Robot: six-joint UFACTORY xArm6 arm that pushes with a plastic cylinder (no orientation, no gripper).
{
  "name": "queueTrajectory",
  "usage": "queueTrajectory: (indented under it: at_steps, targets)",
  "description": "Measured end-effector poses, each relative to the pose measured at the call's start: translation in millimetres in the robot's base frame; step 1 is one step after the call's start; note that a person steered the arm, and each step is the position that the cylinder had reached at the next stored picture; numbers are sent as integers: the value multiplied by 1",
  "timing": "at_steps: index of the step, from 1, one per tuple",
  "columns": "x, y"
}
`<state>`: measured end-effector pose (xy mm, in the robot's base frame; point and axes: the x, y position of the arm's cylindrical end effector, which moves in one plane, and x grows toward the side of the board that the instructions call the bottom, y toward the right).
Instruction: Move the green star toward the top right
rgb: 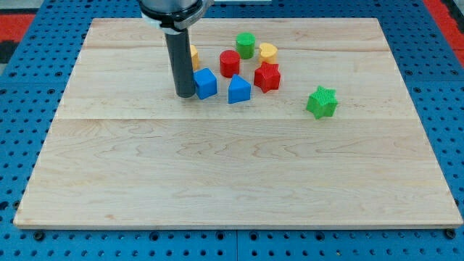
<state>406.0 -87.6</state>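
Note:
The green star (322, 101) lies alone on the wooden board (232, 174), right of the centre. My tip (184, 94) rests on the board far to the star's left, touching or almost touching the left side of a blue cube (205, 83). The rod rises from there to the view's top.
A cluster sits near the top centre: a blue block with a pointed top (238, 90), a red cylinder (230, 64), a red star-like block (267, 77), a green cylinder (246, 45), a yellow block (268, 52), and another yellow block (193, 56) partly hidden behind the rod.

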Motion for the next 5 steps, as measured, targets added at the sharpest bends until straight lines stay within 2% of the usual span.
queueTrajectory:
  at_steps: [1,2,3,5]
  targets:
    - [61,58]
    - [59,121]
    - [39,163]
    - [28,230]
